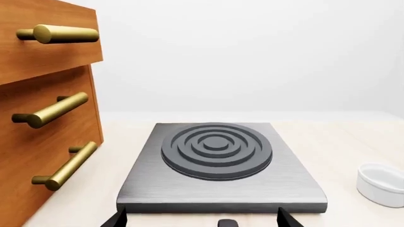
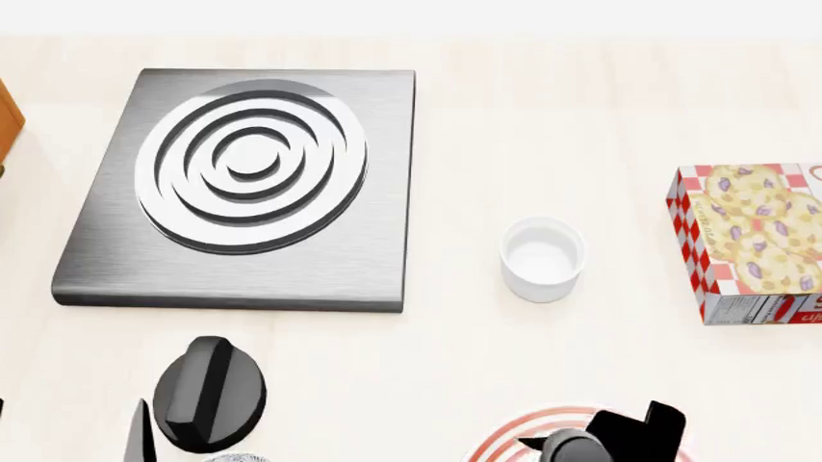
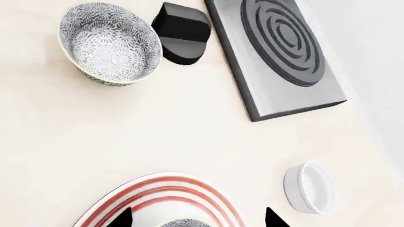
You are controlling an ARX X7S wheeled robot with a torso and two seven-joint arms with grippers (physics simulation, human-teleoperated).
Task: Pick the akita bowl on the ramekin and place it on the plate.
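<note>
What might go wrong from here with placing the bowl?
Only a sliver of the akita bowl shows between the right claw tips over the plate; whether it rests there is unclear, so an early release could drop it. The second bowl looks identical and could be mistaken for it.

Plate (image 3: 165, 196) cut by right wrist frame edge; only ringed far rim shows. In head view, plate (image 2: 514, 435) mostly behind right gripper (image 2: 617, 438), itself cropped.
Akita bowl (image 3: 183, 223) on plate: sliver of rim only.
Cookie box (image 2: 752, 243) beside ramekin (image 2: 541, 258) cropped at side; label text unreadable.
Left gripper (image 1: 202, 218): fingertips only.
Drawer unit (image 1: 44, 109) beside stove cropped.
</note>
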